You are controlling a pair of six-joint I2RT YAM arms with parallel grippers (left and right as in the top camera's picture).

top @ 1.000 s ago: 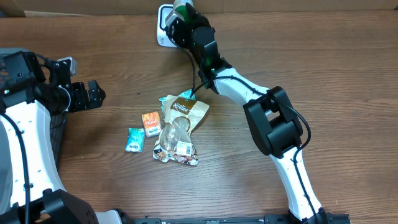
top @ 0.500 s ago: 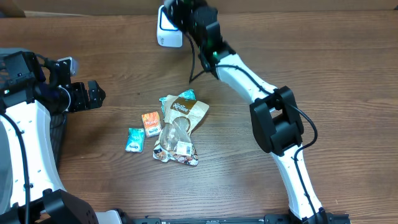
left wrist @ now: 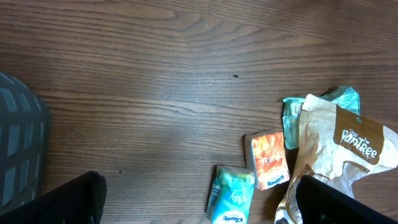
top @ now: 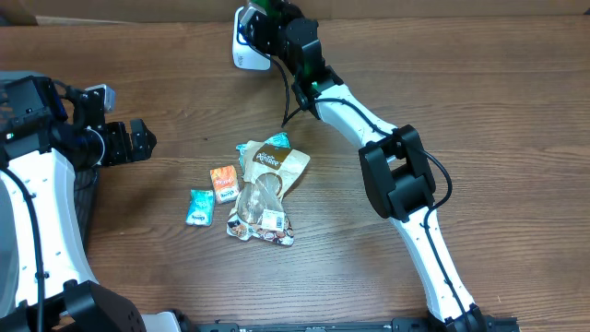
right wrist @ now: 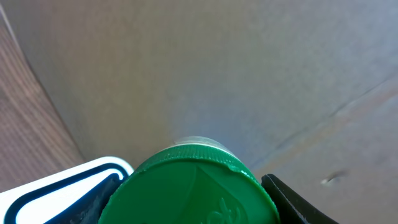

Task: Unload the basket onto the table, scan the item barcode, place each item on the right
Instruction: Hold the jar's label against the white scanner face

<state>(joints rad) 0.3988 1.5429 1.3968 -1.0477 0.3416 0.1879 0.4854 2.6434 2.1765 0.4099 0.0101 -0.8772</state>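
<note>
My right gripper (top: 268, 20) is shut on a container with a green lid (right wrist: 196, 186), a dark finger (right wrist: 292, 200) on each side of the lid. It hangs at the table's far edge, just right of the white barcode scanner (top: 243, 52). In the right wrist view the scanner (right wrist: 59, 185) shows at lower left, close beside the lid. No barcode on the container is visible. My left gripper (top: 138, 141) stands open at the left, nothing between its fingers (left wrist: 62, 202).
A heap lies mid-table: a brown pouch (top: 277, 166), an orange packet (top: 224, 181), a teal tissue pack (top: 199, 207) and another teal pack (top: 260, 218). A dark basket (left wrist: 18, 149) sits at the left edge. A cardboard wall (right wrist: 249, 74) rises behind the scanner.
My right gripper has carried the green-lidded container slightly toward the far edge. The left arm has not moved.
</note>
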